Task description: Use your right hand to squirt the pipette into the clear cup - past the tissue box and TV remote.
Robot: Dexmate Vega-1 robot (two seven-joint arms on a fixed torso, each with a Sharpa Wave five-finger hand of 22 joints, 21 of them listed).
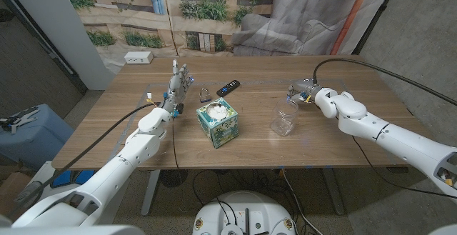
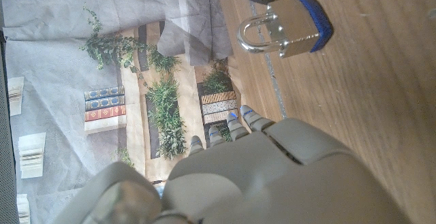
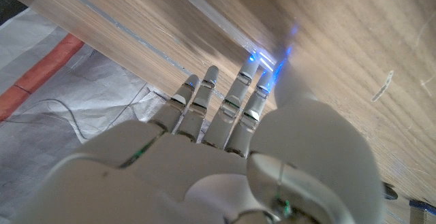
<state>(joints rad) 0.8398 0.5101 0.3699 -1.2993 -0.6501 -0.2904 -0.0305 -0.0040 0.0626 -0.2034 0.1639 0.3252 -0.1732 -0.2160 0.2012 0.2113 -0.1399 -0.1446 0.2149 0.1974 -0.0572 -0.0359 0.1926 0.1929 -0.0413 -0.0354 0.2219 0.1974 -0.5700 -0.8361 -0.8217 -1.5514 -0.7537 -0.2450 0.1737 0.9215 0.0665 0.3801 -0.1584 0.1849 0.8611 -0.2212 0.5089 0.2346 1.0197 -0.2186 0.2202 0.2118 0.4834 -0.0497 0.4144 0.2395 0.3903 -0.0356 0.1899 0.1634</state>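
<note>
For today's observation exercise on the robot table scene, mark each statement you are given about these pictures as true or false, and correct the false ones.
1. The tissue box stands between the two arms. True.
2. The clear cup stands to the robot's left of the tissue box. False: it stands on the robot's right of the box, near the right hand.
3. A padlock with a blue base lies on the table beyond the left hand. True.
4. The TV remote lies on top of the tissue box. False: it lies on the table, farther from the robot than the box.
5. The left hand grips the padlock. False: its fingers are apart, holding nothing.
</note>
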